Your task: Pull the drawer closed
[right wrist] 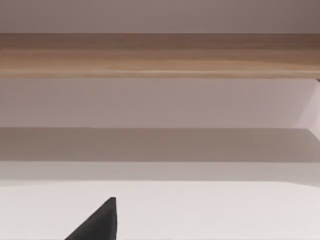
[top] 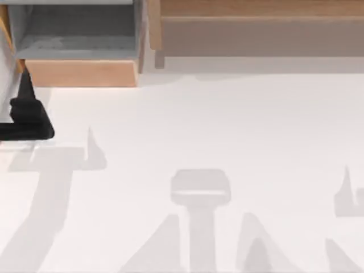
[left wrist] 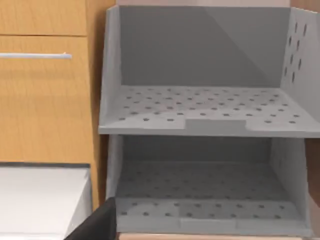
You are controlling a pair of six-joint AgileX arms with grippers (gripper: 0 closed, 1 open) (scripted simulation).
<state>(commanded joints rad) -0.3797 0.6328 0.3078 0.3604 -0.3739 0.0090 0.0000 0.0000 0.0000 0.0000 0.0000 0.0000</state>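
Note:
The drawer (top: 79, 73) stands pulled out at the table's back left. A grey rack's light tan front panel faces the table, and its grey inner floor (top: 74, 42) lies open to view. My left gripper (top: 25, 94) is black and sits at the left edge, right by the left end of the front panel; I cannot tell whether it touches it. The left wrist view looks into the rack's grey perforated walls (left wrist: 200, 195) and over a grey perforated shelf (left wrist: 200, 107), with a black tip of the left gripper (left wrist: 100, 222) low in front. A black tip of my right gripper (right wrist: 100, 222) hangs over the white table.
A long wooden ledge (top: 256, 34) with a taupe face runs along the back right, and its wooden top (right wrist: 160, 52) shows in the right wrist view. A tan cabinet face (left wrist: 45, 100) with a pale bar handle (left wrist: 35, 56) stands beside the grey rack. White tabletop (top: 199, 125) spreads in front.

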